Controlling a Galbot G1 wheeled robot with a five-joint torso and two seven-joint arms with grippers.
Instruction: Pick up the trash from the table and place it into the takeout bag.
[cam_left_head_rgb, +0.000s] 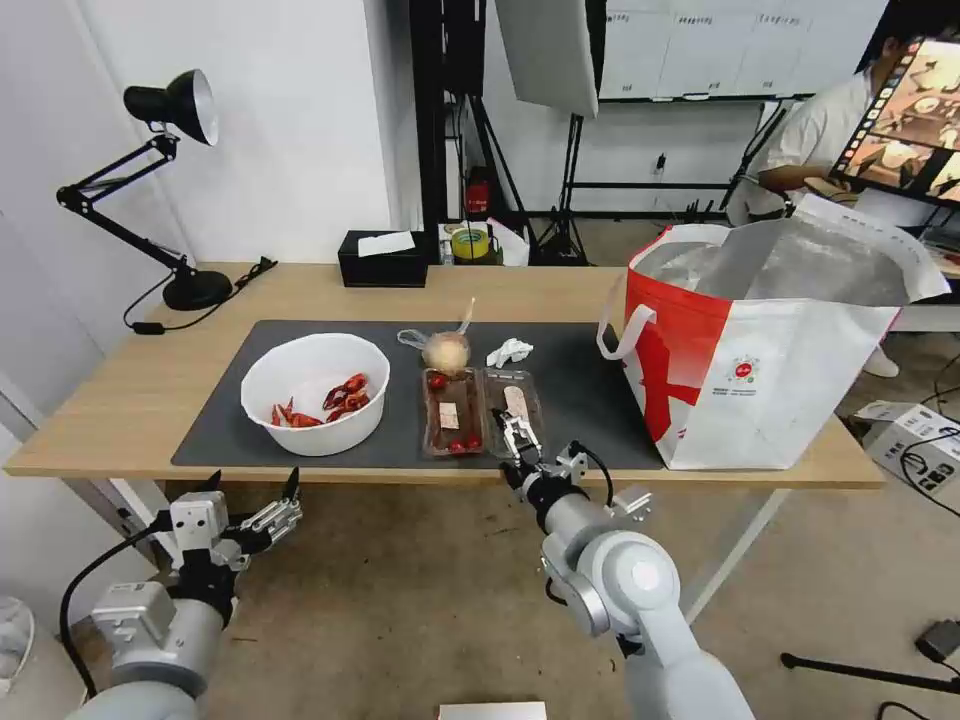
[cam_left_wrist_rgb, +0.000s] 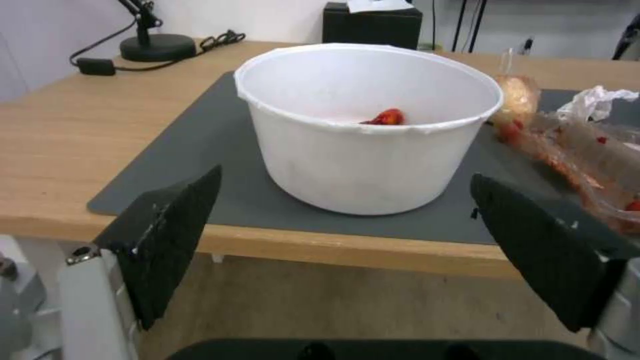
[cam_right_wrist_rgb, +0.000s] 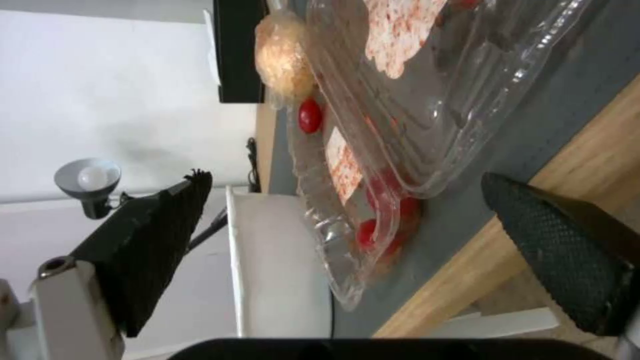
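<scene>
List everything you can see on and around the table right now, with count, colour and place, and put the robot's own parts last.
table: one, light wood, under a dark grey mat.
white bowl: one, holds red shells, mat's left part.
clear plastic tray: one, hinged open, cherry tomatoes and paper scraps inside, mat's near middle.
knotted bag: one, clear with beige ball, behind the tray.
crumpled tissue: one, white, right of the knotted bag.
takeout bag: one, white and red, foil-lined, open, table's right end.
tissue box: one, black, far edge.
tape roll: one, yellow, beyond the far edge.
desk lamp: one, black, far left corner.
left end effector: open, below the near edge, facing the bowl.
right end effector: open, at the tray's near edge.
</scene>
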